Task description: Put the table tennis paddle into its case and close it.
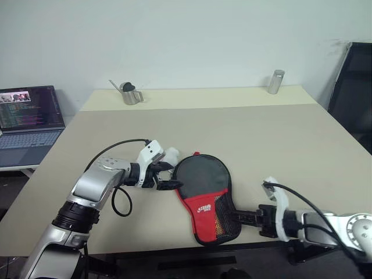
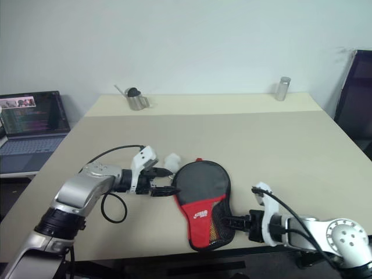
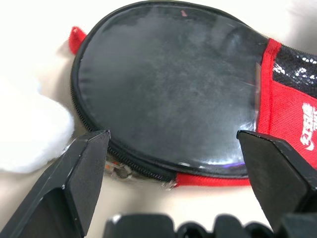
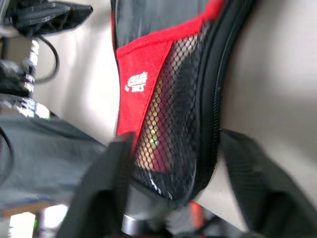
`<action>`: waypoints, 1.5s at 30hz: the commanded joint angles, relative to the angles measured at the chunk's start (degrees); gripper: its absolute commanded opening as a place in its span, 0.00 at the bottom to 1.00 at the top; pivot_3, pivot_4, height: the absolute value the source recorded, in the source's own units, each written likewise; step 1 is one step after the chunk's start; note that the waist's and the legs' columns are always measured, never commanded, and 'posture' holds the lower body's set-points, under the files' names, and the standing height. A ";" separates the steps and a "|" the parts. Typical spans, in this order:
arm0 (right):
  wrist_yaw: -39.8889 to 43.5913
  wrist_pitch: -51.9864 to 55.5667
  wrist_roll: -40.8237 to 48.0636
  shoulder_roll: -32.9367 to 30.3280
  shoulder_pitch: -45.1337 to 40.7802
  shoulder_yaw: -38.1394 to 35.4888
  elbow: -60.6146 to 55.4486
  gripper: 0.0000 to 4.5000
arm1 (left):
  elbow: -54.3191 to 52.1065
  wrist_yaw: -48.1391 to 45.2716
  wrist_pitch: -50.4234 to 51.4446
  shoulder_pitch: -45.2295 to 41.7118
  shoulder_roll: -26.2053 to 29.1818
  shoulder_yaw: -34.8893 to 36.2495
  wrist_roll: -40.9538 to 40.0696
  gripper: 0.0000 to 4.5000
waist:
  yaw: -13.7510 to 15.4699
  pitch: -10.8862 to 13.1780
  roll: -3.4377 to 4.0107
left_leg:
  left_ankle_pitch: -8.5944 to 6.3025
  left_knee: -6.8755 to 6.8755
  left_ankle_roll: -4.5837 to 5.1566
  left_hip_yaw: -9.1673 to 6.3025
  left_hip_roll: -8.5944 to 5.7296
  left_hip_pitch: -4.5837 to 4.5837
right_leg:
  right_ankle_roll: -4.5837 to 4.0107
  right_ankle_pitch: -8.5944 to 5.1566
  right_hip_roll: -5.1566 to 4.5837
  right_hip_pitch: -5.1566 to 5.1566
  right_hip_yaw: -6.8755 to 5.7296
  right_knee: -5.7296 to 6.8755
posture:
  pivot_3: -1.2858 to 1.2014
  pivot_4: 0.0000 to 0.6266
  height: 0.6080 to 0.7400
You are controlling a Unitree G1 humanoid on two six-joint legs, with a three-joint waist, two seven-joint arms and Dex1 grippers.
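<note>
The case (image 1: pixel 204 197) lies on the tabletop (image 1: pixel 279 139), long axis running far to near, between my tools: left tool (image 1: pixel 165 176) spread at its far-left rim, right tool (image 2: pixel 237 221) spread around its near end

Left tool (image 1: pixel 168 176) and right tool (image 2: pixel 228 221) open-jawed.

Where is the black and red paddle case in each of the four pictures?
Left eye view: the case lies near the table's front edge, between both grippers.
Right eye view: the case is in the same spot.
Left wrist view: its round black end is beyond the fingers.
Right wrist view: its mesh end.
Shared landmark: the red panel with white lettering.
</note>
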 commanded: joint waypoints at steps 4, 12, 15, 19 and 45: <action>28.96 -0.05 -25.89 -13.72 -3.21 -3.26 -1.72 1.00 | 4.82 6.03 -1.31 -5.43 -3.12 7.62 -1.04 1.00 | 0.16 0.02 -0.05 | -0.03 0.05 0.05 -0.02 -0.01 0.01 | 0.08 -0.05 0.01 0.07 -0.20 -0.02 | 0.52 0.24 1.00; 32.25 -24.06 -68.54 6.38 -25.09 14.55 8.28 1.00 | 11.22 13.05 -1.75 -11.09 -7.89 8.10 2.12 1.00 | -0.13 0.05 -0.11 | 0.00 0.03 -0.01 0.07 0.03 0.36 | 0.15 -0.07 0.02 0.28 -0.03 0.02 | 0.52 0.24 1.00; 30.18 -31.86 -80.72 17.59 -27.13 21.00 16.89 1.00 | 13.53 16.73 -1.25 -12.28 -9.08 8.32 3.91 1.00 | -0.06 -0.02 -0.22 | 0.09 0.03 -0.20 0.00 0.00 0.28 | 0.05 0.00 0.00 0.19 0.01 0.07 | 0.52 0.24 1.00; 30.74 -36.77 -89.34 26.04 -25.10 24.32 24.38 1.00 | 14.85 20.22 0.14 -12.66 -9.86 9.37 4.68 1.00 | 0.12 -0.05 -0.25 | 0.14 0.14 -0.30 0.02 -0.10 -0.53 | 0.03 0.02 -0.08 -0.65 0.08 0.11 | 0.52 0.24 1.00; 45.17 -20.21 -96.28 37.86 -20.52 23.64 31.53 1.00 | 20.19 33.97 2.39 -9.63 -19.83 2.84 14.14 1.00 | -0.14 -1.39 -0.12 | 0.03 0.00 -0.15 -0.12 -0.11 0.86 | 0.04 0.04 -0.03 0.71 0.02 0.12 | 0.52 0.24 1.00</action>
